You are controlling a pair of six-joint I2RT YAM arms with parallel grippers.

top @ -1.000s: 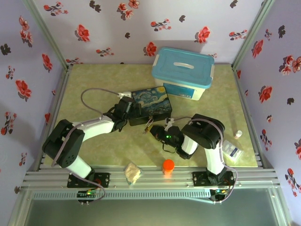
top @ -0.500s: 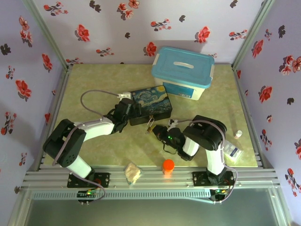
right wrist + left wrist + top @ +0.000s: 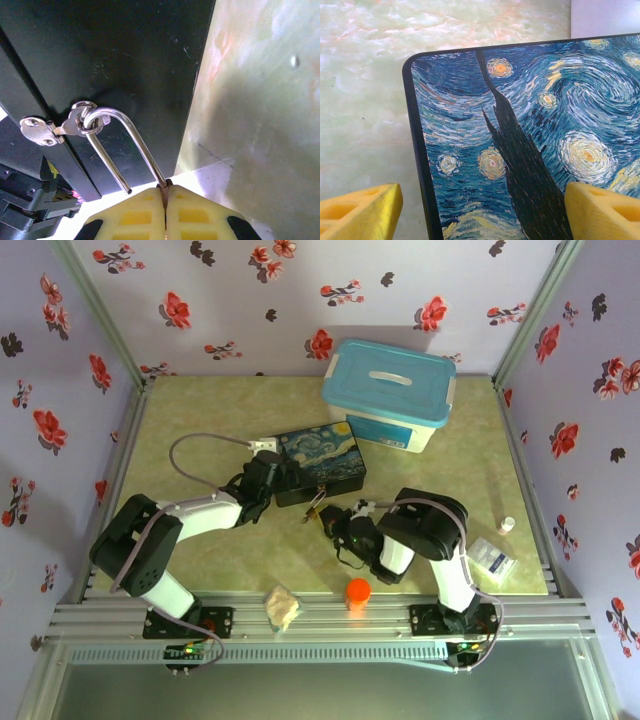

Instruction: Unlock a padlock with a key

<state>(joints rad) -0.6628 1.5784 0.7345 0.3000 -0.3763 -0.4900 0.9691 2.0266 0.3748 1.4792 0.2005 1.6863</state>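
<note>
Padlock (image 3: 145,152) hooked through clasp (image 3: 45,127) of painted box (image 3: 520,125), right claw (image 3: 165,200) clenched on padlock, left claw (image 3: 480,215) released over box corner

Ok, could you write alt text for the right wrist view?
The right gripper, yellow fingers pressed together, pinches the tiny padlock by the body below one leg of its thin silver U-shaped shackle, which hooks through a silver clasp ring on the black box wall. The other leg ends free; green table at right.

I read swirling blue and yellow starry-night paint on the box (image 3: 520,150), with black sides. The padlock (image 3: 142,150) shows a silver shackle, and the finger pads (image 3: 132,217) are yellow. On the pale green marbled table (image 3: 200,410), an orange cylinder (image 3: 358,591) sits at six o'clock and a blue-lidded tub (image 3: 390,390) at one. The lavender walls (image 3: 250,280) carry red and black flowers.
</note>
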